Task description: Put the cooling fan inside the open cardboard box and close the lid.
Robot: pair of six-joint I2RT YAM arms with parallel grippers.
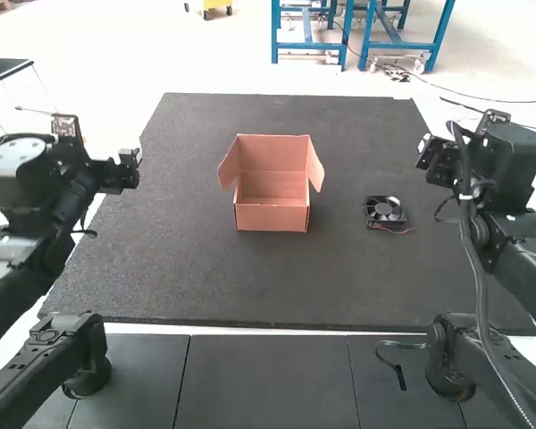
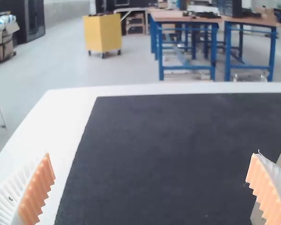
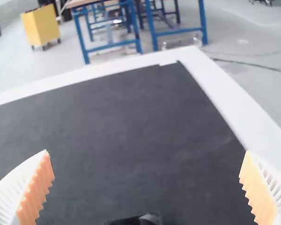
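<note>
A: Where is the fan (image 1: 386,211)?
B: Flat on the black mat (image 1: 161,259), at 3 o'clock from the box (image 1: 271,192). It is near the box but not touching it. Thin wires trail from its 5 o'clock corner.
A: And the box?
B: Upright around the middle of the mat, with its top open. The lid stands up along the 12 o'clock edge, and 2 side flaps splay outward at 9 and 3 o'clock.
A: What about the left gripper (image 1: 129,168)?
B: It hangs in the air at 9 o'clock from the box, well apart from it, about over the mat's 9 o'clock edge. In its wrist view the 2 ribbed white fingers with orange pads (image 2: 37,192) are spread wide. It is released, with bare mat between the fingers and the white table (image 2: 51,122) beside them.
A: The right gripper (image 1: 433,159)?
B: At 2 o'clock from the fan, raised above the mat and touching nothing. Its fingers (image 3: 260,187) are also spread wide and released, with bare mat between them
</note>
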